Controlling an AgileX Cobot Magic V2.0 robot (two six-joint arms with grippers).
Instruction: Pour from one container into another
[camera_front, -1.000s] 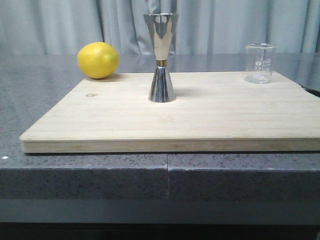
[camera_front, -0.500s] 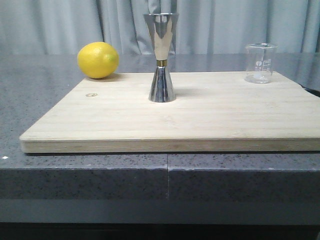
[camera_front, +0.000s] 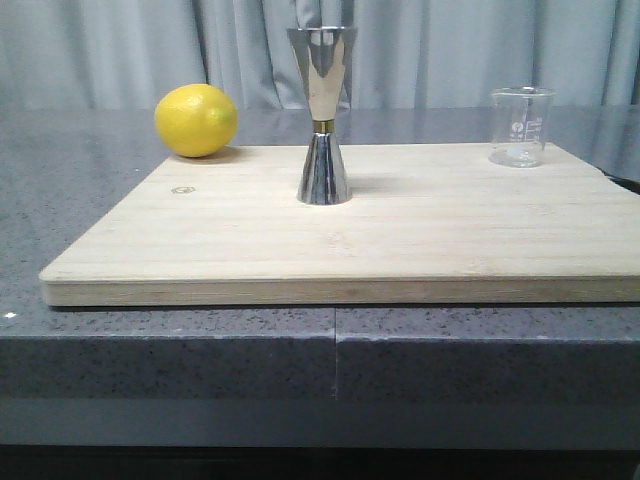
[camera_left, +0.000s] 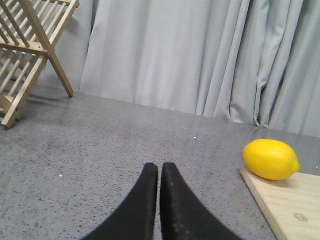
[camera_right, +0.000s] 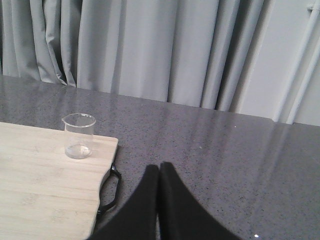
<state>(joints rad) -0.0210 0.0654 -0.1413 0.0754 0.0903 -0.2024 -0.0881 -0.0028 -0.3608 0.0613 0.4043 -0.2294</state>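
The small clear glass beaker (camera_front: 520, 126) stands upright at the far right corner of the wooden board (camera_front: 400, 240); the right wrist view shows the beaker (camera_right: 79, 136) near the board's edge. The tall steel jigger (camera_front: 323, 115) with a gold waist band stands upright at the board's middle back. My left gripper (camera_left: 159, 167) is shut and empty over the grey counter, left of the board. My right gripper (camera_right: 159, 167) is shut and empty over the counter, right of the board. Neither gripper shows in the front view.
A yellow lemon (camera_front: 196, 120) lies at the board's far left corner; the left wrist view shows the lemon (camera_left: 270, 159) too. A wooden rack (camera_left: 30, 45) stands far left. A black handle (camera_right: 111, 187) sticks out of the board's right edge. Curtains hang behind the counter.
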